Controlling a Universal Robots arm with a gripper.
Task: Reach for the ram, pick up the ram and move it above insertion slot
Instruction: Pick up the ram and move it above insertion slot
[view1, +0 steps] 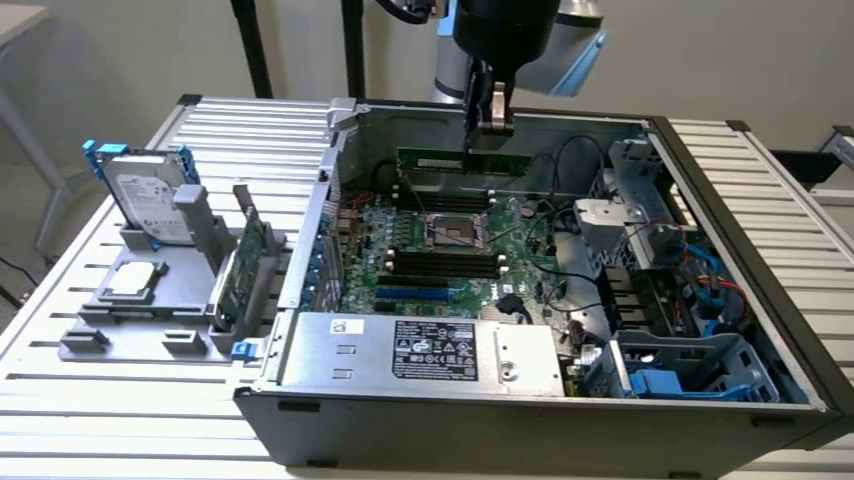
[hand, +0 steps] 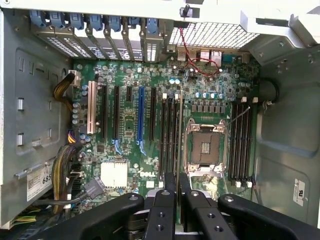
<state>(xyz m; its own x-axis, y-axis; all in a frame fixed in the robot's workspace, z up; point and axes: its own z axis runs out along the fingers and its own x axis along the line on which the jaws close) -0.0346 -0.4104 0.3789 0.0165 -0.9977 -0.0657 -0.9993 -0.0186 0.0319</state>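
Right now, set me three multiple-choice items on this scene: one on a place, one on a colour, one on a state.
1. Where is the ram?
A. Hanging over the motherboard inside the case
B. Lying on the grey tray outside the case
C. On top of the power supply

2. What colour is the long expansion slot that stands out among the black ones?
A. Red
B. Blue
C. Yellow

3. What is the state of the CPU socket?
A. Covered by a heatsink
B. Hidden by cables
C. Bare, with no cooler on it

Key: 1 A, the gripper holds the green stick above the board. 2 B, the wrist view shows one blue slot. 3 C, its metal frame is exposed.
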